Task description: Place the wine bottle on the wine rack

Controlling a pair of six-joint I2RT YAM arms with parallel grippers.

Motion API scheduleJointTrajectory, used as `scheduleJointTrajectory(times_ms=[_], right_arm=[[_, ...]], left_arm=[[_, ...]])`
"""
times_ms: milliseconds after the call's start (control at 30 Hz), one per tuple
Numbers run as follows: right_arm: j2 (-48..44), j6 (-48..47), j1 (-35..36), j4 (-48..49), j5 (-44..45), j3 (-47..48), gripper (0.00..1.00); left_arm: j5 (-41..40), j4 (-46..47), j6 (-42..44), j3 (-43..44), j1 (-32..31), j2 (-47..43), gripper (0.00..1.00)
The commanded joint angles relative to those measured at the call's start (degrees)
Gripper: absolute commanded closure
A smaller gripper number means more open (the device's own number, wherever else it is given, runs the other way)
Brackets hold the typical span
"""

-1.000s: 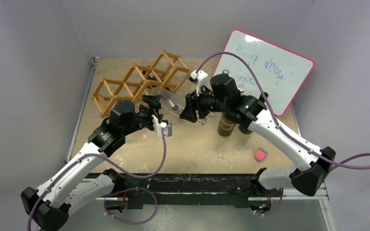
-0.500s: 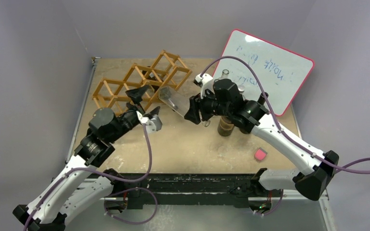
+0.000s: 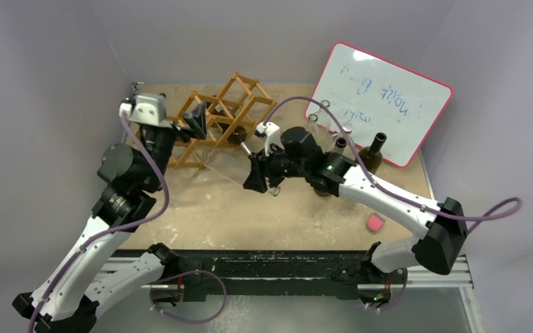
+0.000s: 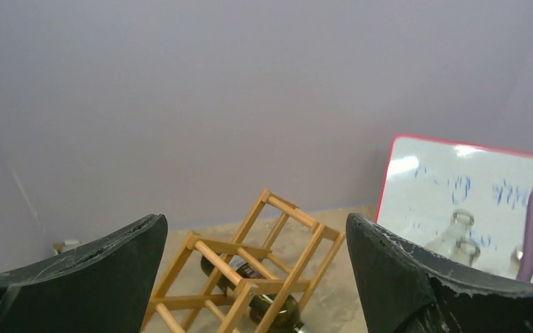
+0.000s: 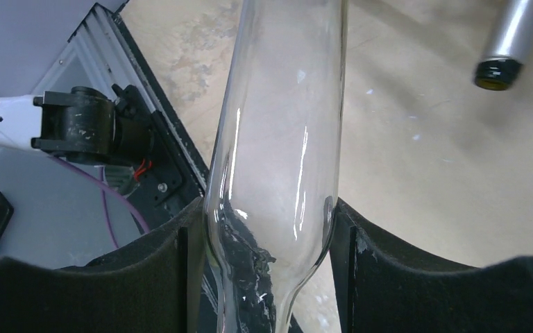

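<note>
Left fingers point(image 4: 90, 277) higher; wine bottle point(image 5: 277, 159) faint

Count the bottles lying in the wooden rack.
1: a dark green bottle lies in a lower cell of the rack. The left arm covers some cells, so more may be hidden.

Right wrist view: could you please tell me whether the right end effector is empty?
No, a clear glass bottle sits clamped in the right end effector, pressed from both sides.
</note>
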Motion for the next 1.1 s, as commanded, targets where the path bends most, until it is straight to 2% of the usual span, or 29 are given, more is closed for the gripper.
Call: scheduleJointTrajectory(times_ms=[0,367,500,667,1067], right_arm=[[4.08,5.22,3.83,11.39,4.26,2.01,1.00],[16.47,10.01,9.57,12.35,16.72,8.02,1.00],[19.65,12.51,10.73,15.13,20.73,8.96,1.00],[22.11,14.40,11.59,19.43,22.91,9.85,1.00],[24.30,16.26,11.68,25.46,25.82,10.44,1.00]], left_arm=[[-15.23,-8.70,-16.45,7.98,0.10,4.05,0.00],[-12.19,-11.79,-19.97,8.14,0.10,4.47,0.00],[-12.47,-12.62,-16.48,8.76,0.09,3.96,0.00],[-15.47,-14.39,-13.84,10.91,0.10,2.96,0.00],[-14.22,-19.22,-16.80,9.36,0.16,-0.13,0.00]])
